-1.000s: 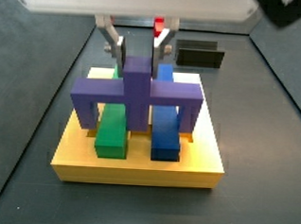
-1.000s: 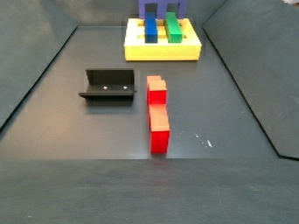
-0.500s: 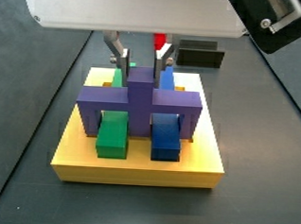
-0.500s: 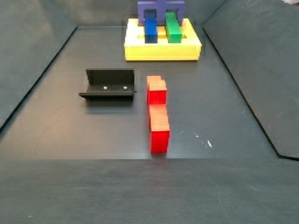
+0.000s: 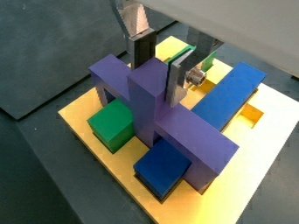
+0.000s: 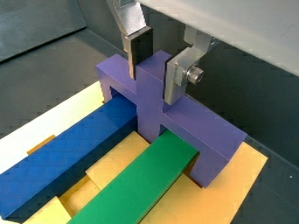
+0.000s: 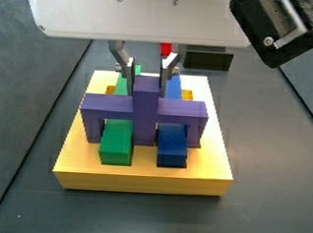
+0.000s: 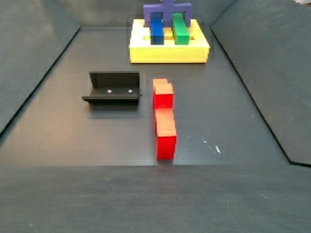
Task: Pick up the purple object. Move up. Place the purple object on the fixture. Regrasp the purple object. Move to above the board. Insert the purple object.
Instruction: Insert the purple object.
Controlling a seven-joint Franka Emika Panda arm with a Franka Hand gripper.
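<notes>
the gripper (image 6: 156,63) hangs over the board (image 7: 79,156) at the far end of the table (image 8: 73,127), its fingers (image 5: 142,50) narrowed onto the raised middle rib of the purple object (image 7: 145,110). in both wrist views the pads press that rib from either side. the purple object sits low across the green bar (image 7: 116,143) and the blue bar (image 7: 173,146) in the board's slots. the fixture (image 8: 113,88) stands well apart, beside the red stepped piece.

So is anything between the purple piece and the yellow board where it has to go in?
Nothing visible. The pincer holds the purple object by its central rib, straddling the blue bar and green bar on the board.
</notes>
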